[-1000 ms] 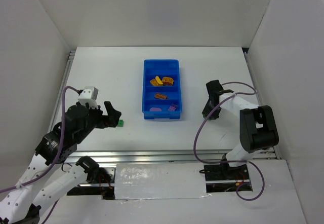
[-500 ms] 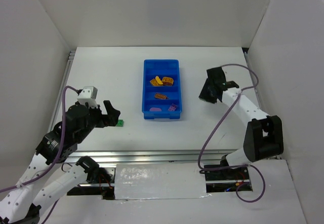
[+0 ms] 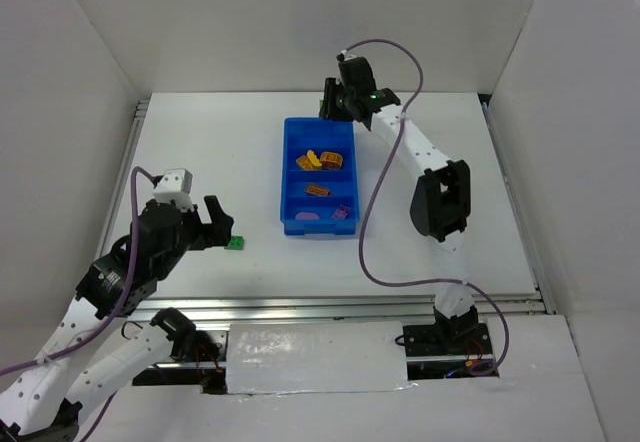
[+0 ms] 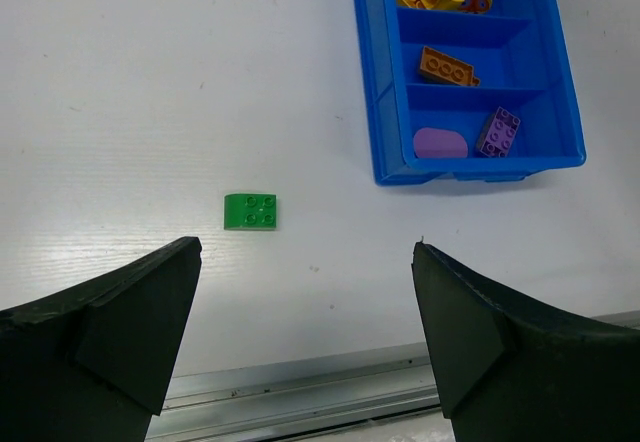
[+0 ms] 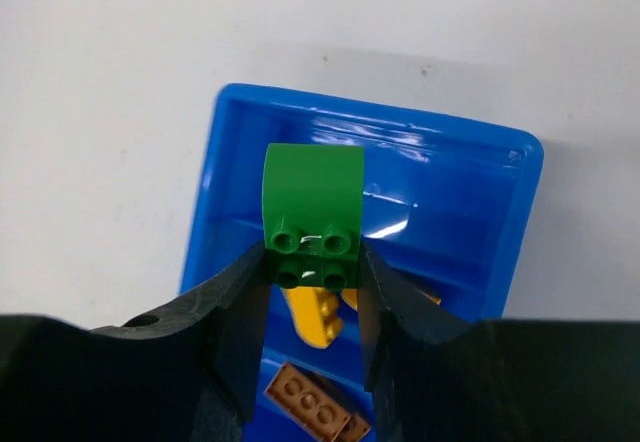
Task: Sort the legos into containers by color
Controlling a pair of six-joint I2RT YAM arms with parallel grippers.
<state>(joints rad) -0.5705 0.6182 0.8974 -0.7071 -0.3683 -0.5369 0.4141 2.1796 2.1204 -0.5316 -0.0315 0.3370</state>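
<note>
Evidently, a green lego (image 5: 312,190) is gripped by the right pincer (image 5: 314,262) above the far end (image 5: 440,197) of the tray (image 5: 300,110) for release; the left pincer (image 4: 307,250) is held open.

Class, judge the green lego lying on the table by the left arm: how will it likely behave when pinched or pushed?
The green lego looks like hard moulded plastic, so probably stiff and light. It lies flat, studs up, so a push should slide it over the smooth table, not roll or tip it.
</note>
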